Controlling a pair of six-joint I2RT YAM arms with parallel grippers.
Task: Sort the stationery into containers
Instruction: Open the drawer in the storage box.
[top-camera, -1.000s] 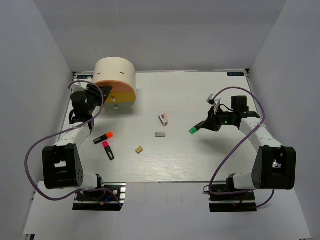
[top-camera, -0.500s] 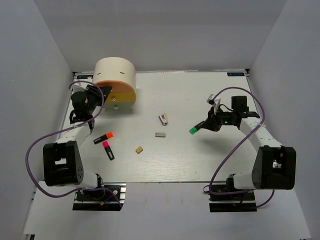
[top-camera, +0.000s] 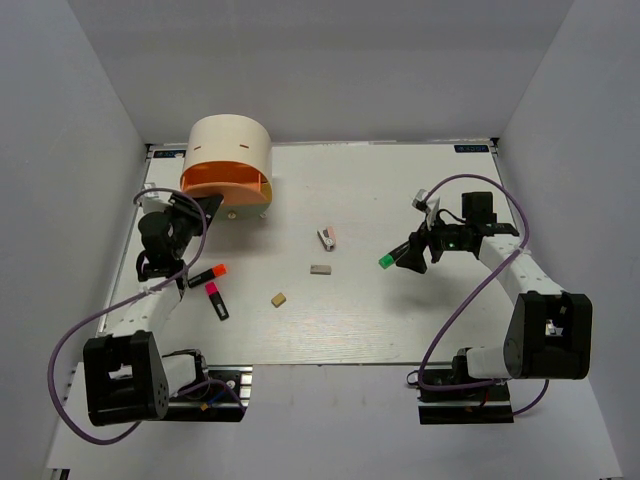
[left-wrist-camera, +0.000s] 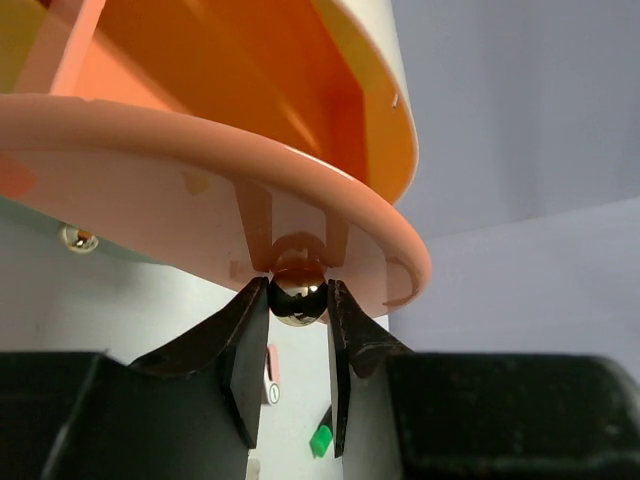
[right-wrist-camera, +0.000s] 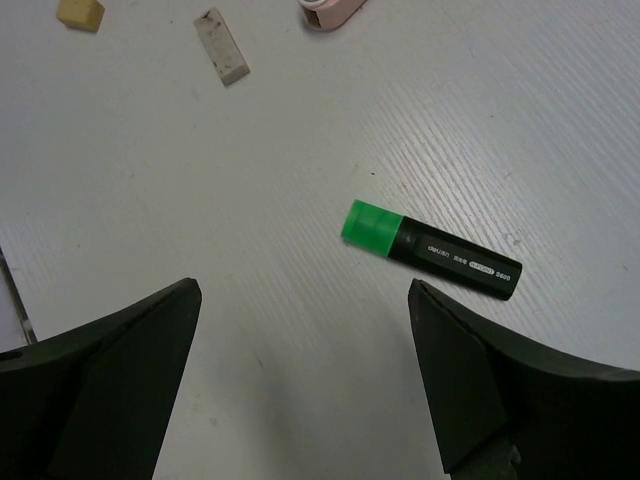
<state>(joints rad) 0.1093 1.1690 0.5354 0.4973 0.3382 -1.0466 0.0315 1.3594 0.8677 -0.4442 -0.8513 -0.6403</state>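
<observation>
The cream round cabinet (top-camera: 231, 148) stands at the back left, its orange drawer (top-camera: 222, 181) pulled out toward me. My left gripper (top-camera: 203, 206) is shut on the drawer's shiny knob (left-wrist-camera: 297, 298), under the orange drawer front (left-wrist-camera: 150, 195). A green-capped marker (top-camera: 390, 260) lies flat on the table at the right. My right gripper (right-wrist-camera: 302, 290) hangs open just above the green-capped marker (right-wrist-camera: 430, 250), touching nothing. An orange-capped marker (top-camera: 207, 275) and a pink-capped marker (top-camera: 217, 300) lie near the left arm.
A tan block (top-camera: 279, 298), a grey block (top-camera: 320, 269) and a white-pink clip (top-camera: 327, 238) lie mid-table. The right wrist view shows the tan block (right-wrist-camera: 81, 12), the grey block (right-wrist-camera: 222, 45) and the clip (right-wrist-camera: 330, 10) at its top edge. White walls enclose the table.
My left arm has drawn back toward me with the knob, sliding the orange drawer out. My right gripper's jaws have opened wide, and the green-capped marker now lies free on the table.
</observation>
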